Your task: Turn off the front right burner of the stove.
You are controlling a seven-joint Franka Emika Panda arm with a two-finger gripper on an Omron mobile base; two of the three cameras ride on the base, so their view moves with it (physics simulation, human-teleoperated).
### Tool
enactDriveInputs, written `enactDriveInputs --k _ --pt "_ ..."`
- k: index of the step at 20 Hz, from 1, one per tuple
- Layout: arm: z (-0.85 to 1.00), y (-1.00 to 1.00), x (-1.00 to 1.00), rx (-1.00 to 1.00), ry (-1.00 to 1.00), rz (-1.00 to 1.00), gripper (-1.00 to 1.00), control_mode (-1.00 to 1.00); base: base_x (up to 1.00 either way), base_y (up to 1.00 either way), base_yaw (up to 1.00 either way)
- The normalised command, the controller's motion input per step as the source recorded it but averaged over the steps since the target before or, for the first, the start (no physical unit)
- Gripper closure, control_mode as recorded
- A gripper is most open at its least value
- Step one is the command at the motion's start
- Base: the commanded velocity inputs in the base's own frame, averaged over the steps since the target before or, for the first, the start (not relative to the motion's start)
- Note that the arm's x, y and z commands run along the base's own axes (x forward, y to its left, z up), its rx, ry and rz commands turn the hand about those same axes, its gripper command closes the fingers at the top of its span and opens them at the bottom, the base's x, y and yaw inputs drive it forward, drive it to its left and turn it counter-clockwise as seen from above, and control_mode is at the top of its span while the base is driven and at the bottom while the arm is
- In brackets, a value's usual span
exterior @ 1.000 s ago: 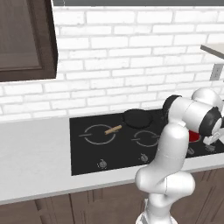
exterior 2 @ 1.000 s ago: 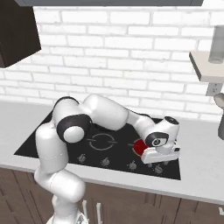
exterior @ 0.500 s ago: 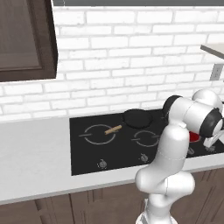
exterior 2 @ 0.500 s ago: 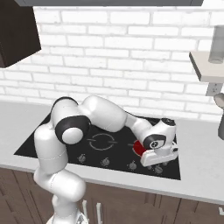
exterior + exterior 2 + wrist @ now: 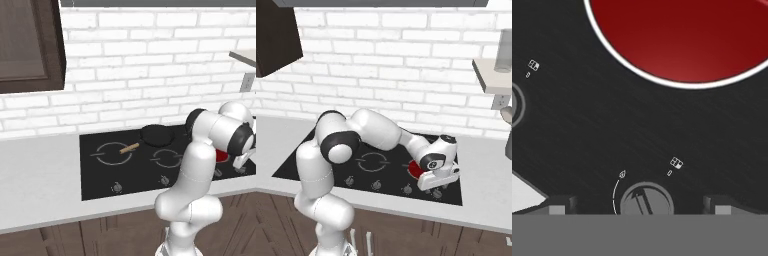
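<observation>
Hand view showed the knob (image 5: 646, 199) sitting between the two fingers (image 5: 560, 205), centred in the gap, its slot tilted slightly off upright. The fingers stood apart on either side of it, released, not touching it as far as could be seen. Beyond the knob, on the far side, the front right burner (image 5: 687, 35) glowed red, so it was not yet off. Right base view had the gripper (image 5: 437, 186) low over the near right edge of the stove (image 5: 311, 150), with the red burner (image 5: 413, 168) just to its left. Left base view showed the stove (image 5: 100, 175) set in the grey surface (image 5: 35, 170). Judged next step: close on the knob and twist.
</observation>
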Motion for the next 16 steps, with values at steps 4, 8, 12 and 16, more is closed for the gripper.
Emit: enactDriveInputs --k 4,8,12,16 --pt "-0.18 0.00 0.00 0.00 0.00 0.00 -1.00 -1.00 0.00 0.00 0.00" --pt "-0.11 -0.01 0.00 0.00 0.00 0.01 -1.00 -1.00 0.00 0.00 0.00" --pt "-0.01 0.00 0.01 0.01 0.00 0.00 1.00 -1.00 0.00 0.00 0.00" --pt "0.00 0.00 0.05 0.00 0.00 0.00 1.00 -1.00 0.00 0.00 0.00"
